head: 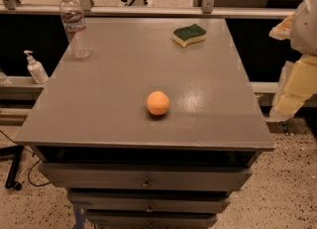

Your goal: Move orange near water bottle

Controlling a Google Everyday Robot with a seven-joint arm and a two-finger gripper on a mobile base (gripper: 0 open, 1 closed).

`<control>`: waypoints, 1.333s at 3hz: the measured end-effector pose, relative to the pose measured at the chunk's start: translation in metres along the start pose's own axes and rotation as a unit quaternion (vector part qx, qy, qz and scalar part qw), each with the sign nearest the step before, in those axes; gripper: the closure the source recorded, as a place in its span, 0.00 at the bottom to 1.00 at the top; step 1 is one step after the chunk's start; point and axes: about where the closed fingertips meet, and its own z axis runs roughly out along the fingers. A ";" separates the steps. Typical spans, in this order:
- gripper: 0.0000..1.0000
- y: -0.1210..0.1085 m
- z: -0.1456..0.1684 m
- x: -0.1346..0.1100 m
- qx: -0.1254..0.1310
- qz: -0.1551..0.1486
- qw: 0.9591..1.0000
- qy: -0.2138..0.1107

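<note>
Nearest the camera, the grey cabinet's drawers (146,177) are sitting stacked below the cabinet top (99,104). The orange (158,103) is resting on that top, a little in front of its middle, touching nothing else.

The gripper (293,91) is hanging at the right border of the view, out past the cabinet's right edge and above the floor, only partly showing as pale yellow and white pieces. I cannot tell whether it is spread or pressed together. It is gripping nothing visible. The orange is lying well apart from it, off to its left and somewhat nearer the camera.

Farther back, a yellow-and-green sponge (189,34) is lying near the rear right corner. The water bottle (73,25) is standing upright at the rear left corner, well apart from the orange. A white pump dispenser (35,68) is standing on a ledge left of the cabinet.
</note>
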 end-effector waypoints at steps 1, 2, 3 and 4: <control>0.00 0.000 0.000 0.000 0.000 0.000 1.000 0.000; 0.00 0.000 0.004 -0.005 0.003 0.001 1.000 -0.012; 0.00 0.000 0.023 -0.017 -0.002 0.007 0.999 -0.052; 0.00 0.001 0.052 -0.037 -0.011 0.015 0.993 -0.118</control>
